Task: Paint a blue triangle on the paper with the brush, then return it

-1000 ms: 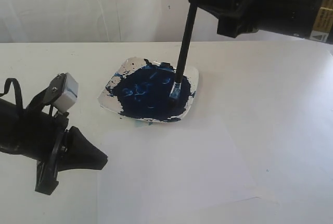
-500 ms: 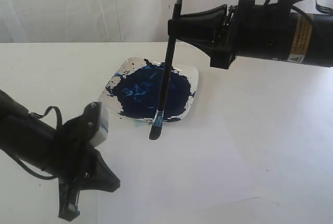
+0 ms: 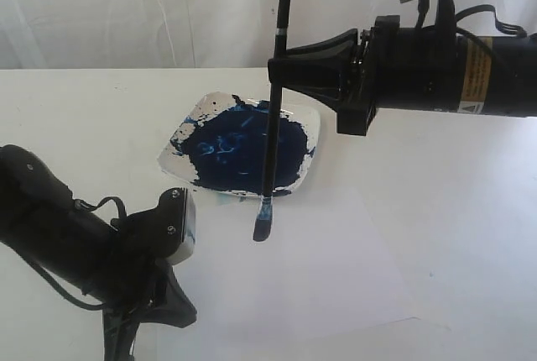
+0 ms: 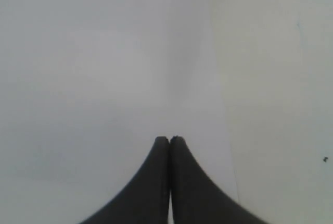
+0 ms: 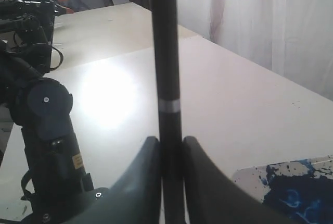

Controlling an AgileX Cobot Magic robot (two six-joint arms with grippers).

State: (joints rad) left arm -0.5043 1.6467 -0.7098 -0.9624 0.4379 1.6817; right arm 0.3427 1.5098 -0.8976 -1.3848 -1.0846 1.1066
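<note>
My right gripper (image 3: pixel 275 67) is shut on the shaft of the brush (image 3: pixel 270 151), a thin black stick held nearly upright. Its blue-stained tip (image 3: pixel 263 227) hangs just in front of the plate, over the far edge of the paper (image 3: pixel 294 277), a blank white sheet. I cannot tell whether the tip touches it. No blue triangle is in view. In the right wrist view the brush (image 5: pixel 166 52) stands clamped in the right gripper (image 5: pixel 170 140). My left gripper (image 3: pixel 186 312) is shut and empty at the paper's left edge; the left wrist view shows the left gripper (image 4: pixel 170 139) over the paper (image 4: pixel 104 78).
A small square white plate (image 3: pixel 172 155) smeared with dark navy paint (image 3: pixel 235 151) sits behind the paper; its rim (image 5: pixel 250 179) shows in the right wrist view. The left arm's black body (image 3: pixel 50 227) lies across the near left of the table. White curtains hang behind.
The right gripper carried the brush off the plate's paint and forward over the paper's far edge. The left arm swung toward the near edge, its shut gripper now at the paper's left side.
</note>
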